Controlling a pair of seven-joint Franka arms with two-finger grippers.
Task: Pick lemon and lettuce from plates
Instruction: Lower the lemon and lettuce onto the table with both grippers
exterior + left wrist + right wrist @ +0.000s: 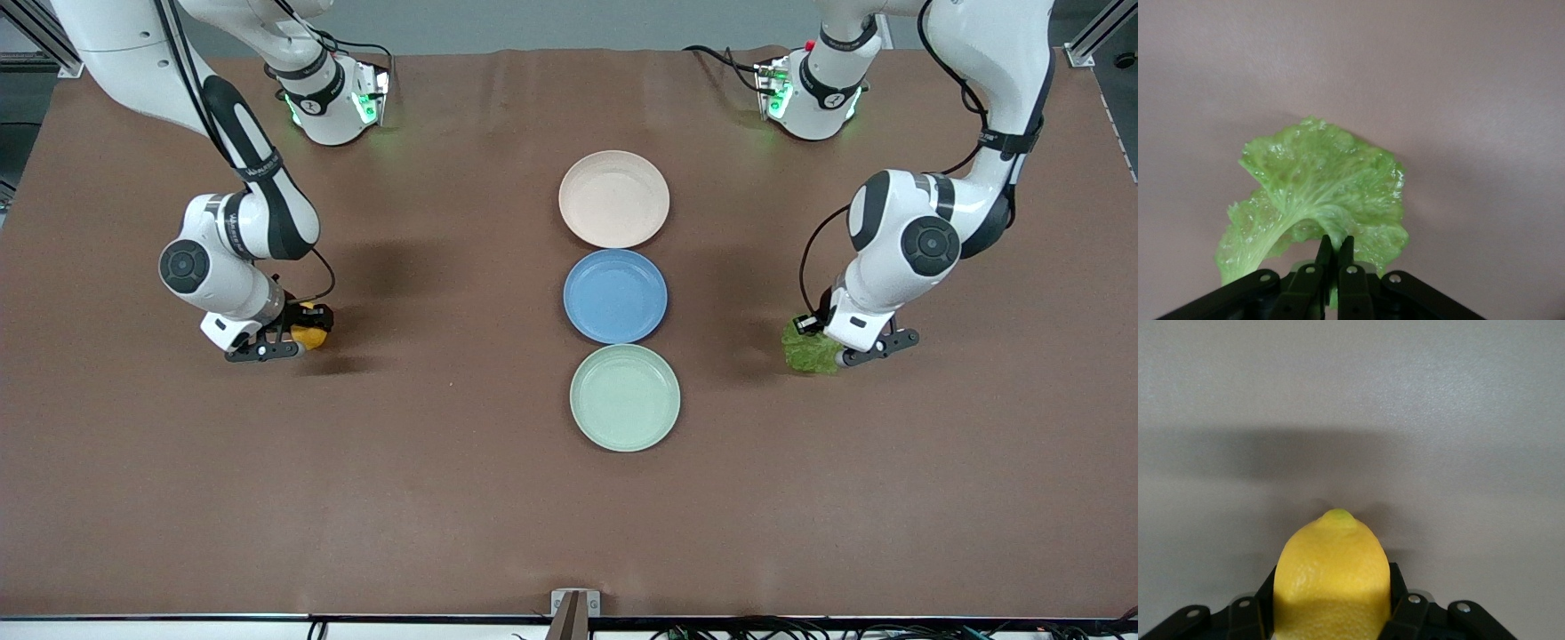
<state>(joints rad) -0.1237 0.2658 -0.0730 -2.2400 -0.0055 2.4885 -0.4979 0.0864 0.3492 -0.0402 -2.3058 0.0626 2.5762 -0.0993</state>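
Observation:
My right gripper [302, 339] is shut on the yellow lemon [311, 336], low over the bare table toward the right arm's end; the lemon fills the right wrist view [1333, 580] between the fingers. My left gripper [822, 348] is shut on the stem of the crinkled green lettuce [807, 348], low over the table toward the left arm's end; the leaf spreads out in the left wrist view [1318, 193]. The cream-beige plate [613, 198] and the mint green plate [625, 396] lie in the middle of the table, both with nothing on them.
A blue plate [615, 295] lies between the two other plates, in one line with them. The brown table top stretches wide on both sides of the plates. The arm bases stand along the table's edge farthest from the front camera.

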